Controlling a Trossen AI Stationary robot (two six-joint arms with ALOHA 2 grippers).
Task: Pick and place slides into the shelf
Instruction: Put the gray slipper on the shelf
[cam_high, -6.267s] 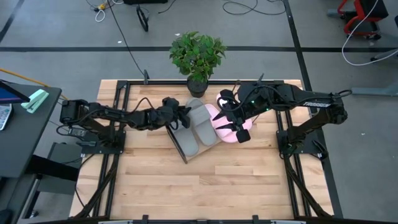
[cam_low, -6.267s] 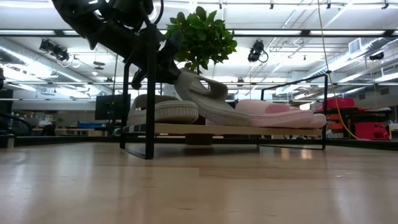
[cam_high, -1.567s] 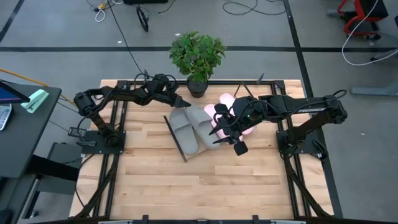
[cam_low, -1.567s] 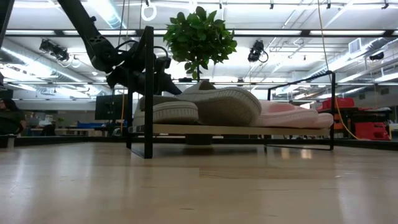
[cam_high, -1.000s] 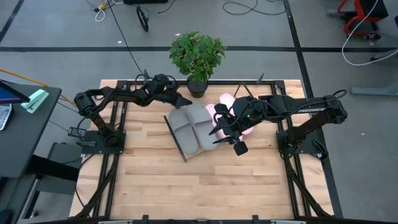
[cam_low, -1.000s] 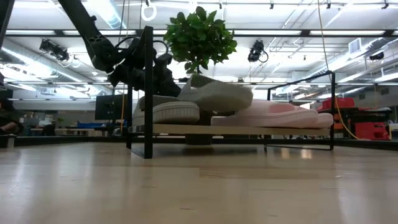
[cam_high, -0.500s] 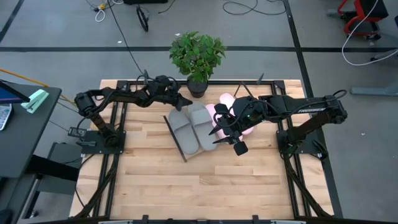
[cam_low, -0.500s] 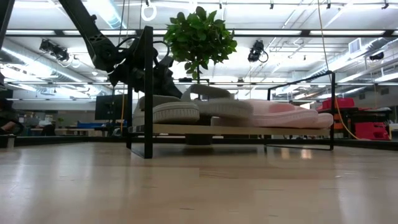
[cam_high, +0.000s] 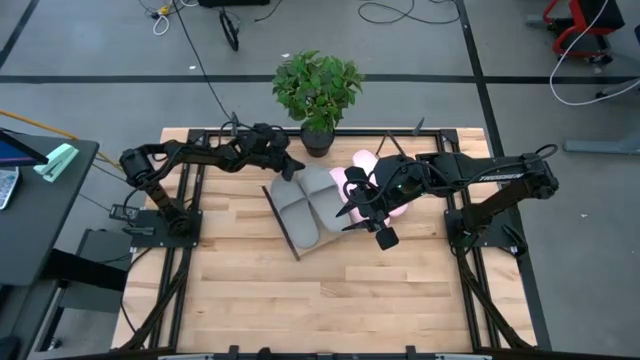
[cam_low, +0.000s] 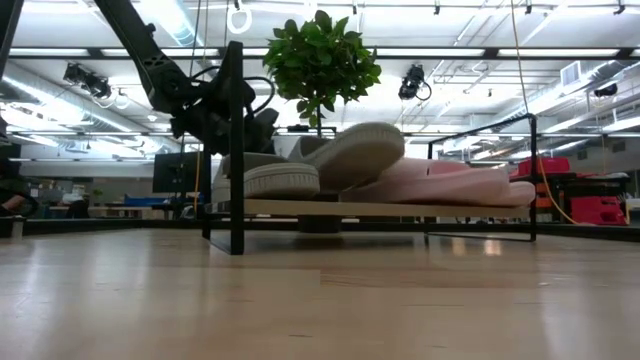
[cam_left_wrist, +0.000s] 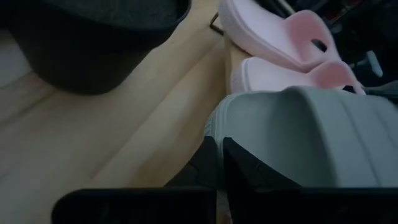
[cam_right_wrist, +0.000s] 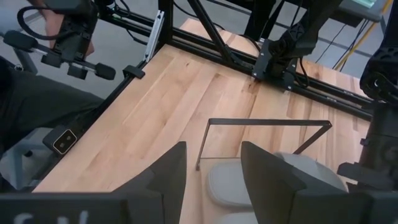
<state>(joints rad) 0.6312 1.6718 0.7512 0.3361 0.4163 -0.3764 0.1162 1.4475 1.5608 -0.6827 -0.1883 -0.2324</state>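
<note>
Two grey slides (cam_high: 310, 205) lie side by side on the slanted wooden shelf (cam_high: 283, 222). Two pale pink slides (cam_high: 372, 190) lie to their right. In the low view the right-hand grey slide (cam_low: 355, 152) is tilted: its near end is raised and it leans on a pink slide (cam_low: 440, 182). The other grey slide (cam_low: 265, 178) lies flat. My left gripper (cam_high: 290, 170) is shut at the far end of the tilted grey slide. My right gripper (cam_high: 353, 218) hangs open over the shelf's near right part, above the pink slides, touching nothing. My left gripper (cam_left_wrist: 219, 155) meets the far end (cam_left_wrist: 231, 118) of the right-hand grey slide with its shut fingertips, coming from the table's far left side and slanting down. The fingers hide the exact spot. The slide stays on the shelf, its near end (cam_low: 375, 140) tipped up.
A potted plant (cam_high: 318, 90) stands at the table's far edge just behind the shelf, its dark pot (cam_left_wrist: 93, 43) close to my left gripper. Black frame rails (cam_high: 190, 200) run along both table sides. Bare tabletop (cam_high: 320, 300) stretches in front of the shelf.
The right-hand grey slide has rocked on the shelf: its near end was raised, dropped flat about half a second ago, and is tipped up again now. My left gripper has edged slightly toward the slide's far end.
</note>
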